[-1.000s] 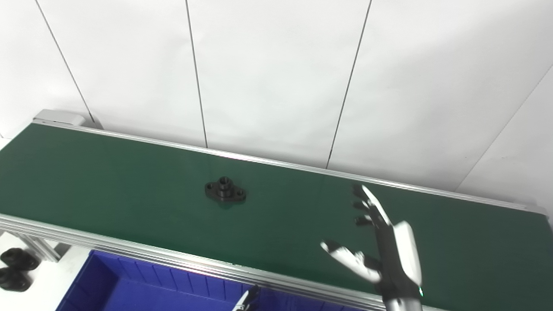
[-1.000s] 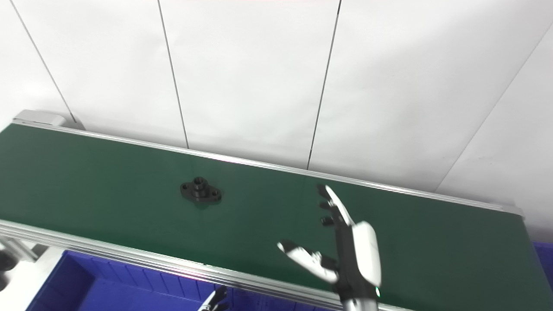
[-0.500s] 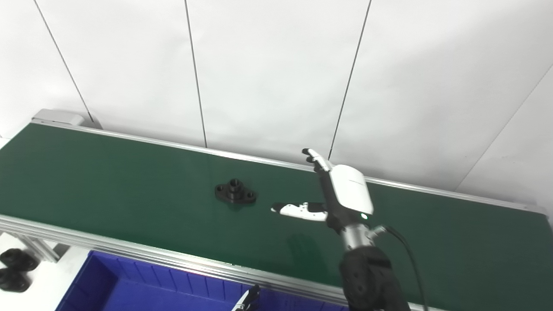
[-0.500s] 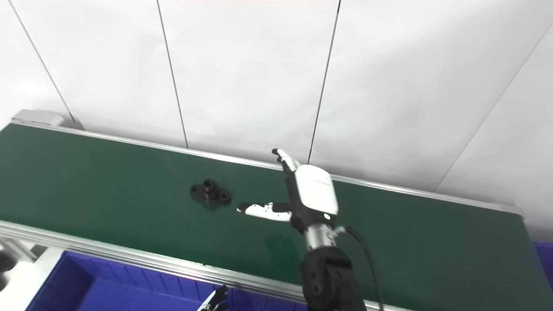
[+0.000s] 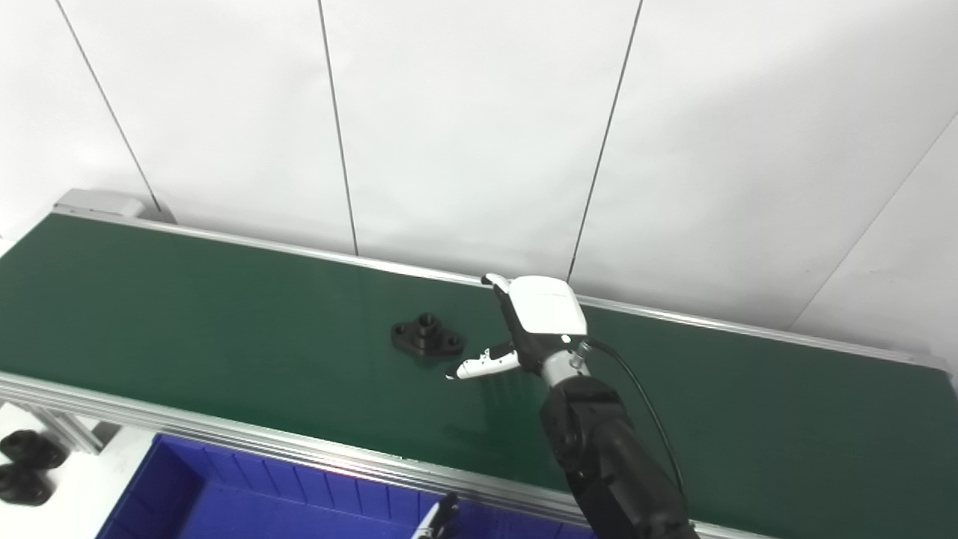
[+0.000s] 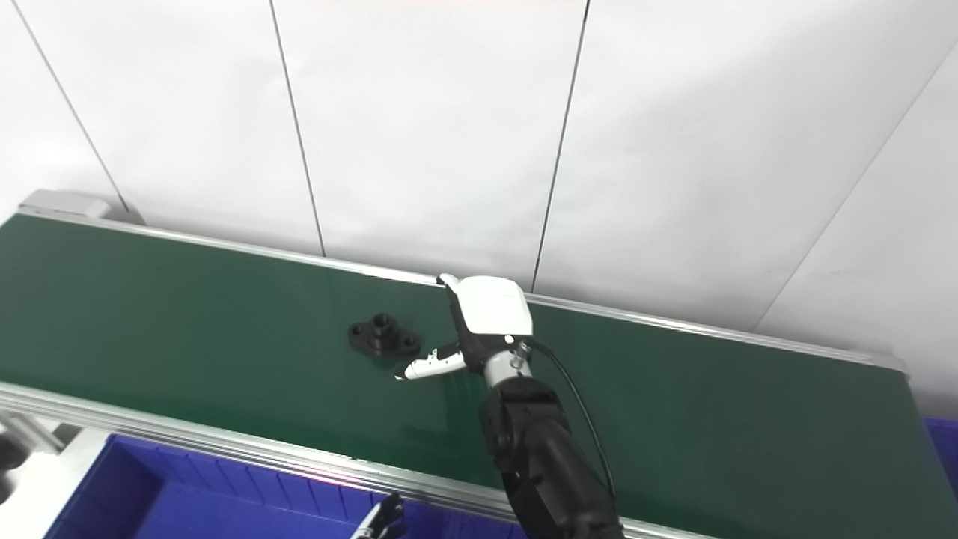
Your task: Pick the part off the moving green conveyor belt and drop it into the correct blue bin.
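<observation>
A black part [image 5: 426, 336] is seen lying flat on the green conveyor belt [image 5: 187, 314], about midway between the belt's near and far rails and a little left of the middle of the scene. It has a flat base with a hole at each end and a short raised collar in the middle.

The right hand [image 5: 528, 326] is held out over the belt just to the right of the part, with its white back plate turned upward. Its fingers are spread and nothing is grasped; the thumb [image 5: 479, 366] is pointed left and lies near the part's right end (contact between the two cannot be made out). The other fingers are stretched toward the far rail [image 5: 299, 251], and their tips are mostly hidden behind the white plate. The dark forearm is seen coming up from the lower right edge, with a black cable looped beside the wrist.

Of the left hand [image 5: 438, 522], only dark and white fingertips are shown at the bottom edge, in front of the blue bin [image 5: 224, 494]; whether it is released or clenched cannot be told.

The blue bin is set below the belt's near rail. Two black parts [image 5: 26, 464] are seen at the far left on a white surface.
</observation>
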Robot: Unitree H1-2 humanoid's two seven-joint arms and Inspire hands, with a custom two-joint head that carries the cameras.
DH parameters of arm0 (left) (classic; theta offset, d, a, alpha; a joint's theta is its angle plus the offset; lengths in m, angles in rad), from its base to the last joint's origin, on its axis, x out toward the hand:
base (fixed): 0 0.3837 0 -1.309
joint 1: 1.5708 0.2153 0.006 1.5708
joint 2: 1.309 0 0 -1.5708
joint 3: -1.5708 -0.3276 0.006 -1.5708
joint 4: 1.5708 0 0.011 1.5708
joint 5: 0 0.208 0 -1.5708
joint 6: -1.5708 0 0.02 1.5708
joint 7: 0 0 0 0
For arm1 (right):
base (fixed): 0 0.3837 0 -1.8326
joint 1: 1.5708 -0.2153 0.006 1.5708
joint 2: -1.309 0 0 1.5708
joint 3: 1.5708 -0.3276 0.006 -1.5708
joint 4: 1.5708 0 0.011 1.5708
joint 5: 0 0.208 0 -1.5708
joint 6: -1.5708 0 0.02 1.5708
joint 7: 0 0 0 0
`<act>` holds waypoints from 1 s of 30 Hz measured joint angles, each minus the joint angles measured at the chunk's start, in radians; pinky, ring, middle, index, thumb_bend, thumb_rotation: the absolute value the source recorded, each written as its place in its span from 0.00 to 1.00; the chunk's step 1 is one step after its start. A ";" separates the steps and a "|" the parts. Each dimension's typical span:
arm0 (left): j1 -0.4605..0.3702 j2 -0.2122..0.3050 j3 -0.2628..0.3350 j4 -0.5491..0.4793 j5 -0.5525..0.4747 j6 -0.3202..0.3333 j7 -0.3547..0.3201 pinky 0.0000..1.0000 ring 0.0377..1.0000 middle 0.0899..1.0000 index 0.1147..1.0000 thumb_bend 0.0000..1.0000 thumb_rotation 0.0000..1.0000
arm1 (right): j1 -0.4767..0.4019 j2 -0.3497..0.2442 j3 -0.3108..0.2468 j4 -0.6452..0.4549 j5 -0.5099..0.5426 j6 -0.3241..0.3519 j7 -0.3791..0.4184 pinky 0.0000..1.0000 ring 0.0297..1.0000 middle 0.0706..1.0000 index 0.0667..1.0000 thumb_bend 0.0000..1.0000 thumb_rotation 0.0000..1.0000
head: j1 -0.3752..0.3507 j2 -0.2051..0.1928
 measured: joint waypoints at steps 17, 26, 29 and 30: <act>0.045 0.001 -0.051 -0.057 0.084 0.000 0.048 0.81 0.93 0.99 1.00 0.83 0.83 | -0.101 0.030 0.060 0.274 0.044 0.040 -0.067 0.53 0.67 0.79 0.86 0.99 0.58 | 0.057 0.015; 0.063 0.000 -0.048 -0.065 0.101 0.000 0.047 0.78 0.91 1.00 1.00 0.85 0.86 | -0.101 0.053 0.025 0.304 0.129 0.058 -0.133 0.36 0.50 0.72 0.82 0.98 0.61 | 0.068 0.022; 0.065 -0.002 -0.043 -0.070 0.118 0.001 0.038 0.78 0.92 1.00 1.00 0.85 0.86 | -0.101 0.062 0.023 0.309 0.154 0.058 -0.148 0.34 0.46 0.66 0.82 0.96 0.59 | 0.069 0.023; 0.067 -0.002 -0.041 -0.074 0.121 0.001 0.035 0.77 0.91 0.99 1.00 0.85 0.86 | -0.100 0.068 0.024 0.309 0.160 0.058 -0.148 0.32 0.43 0.60 0.80 0.95 0.58 | 0.069 0.023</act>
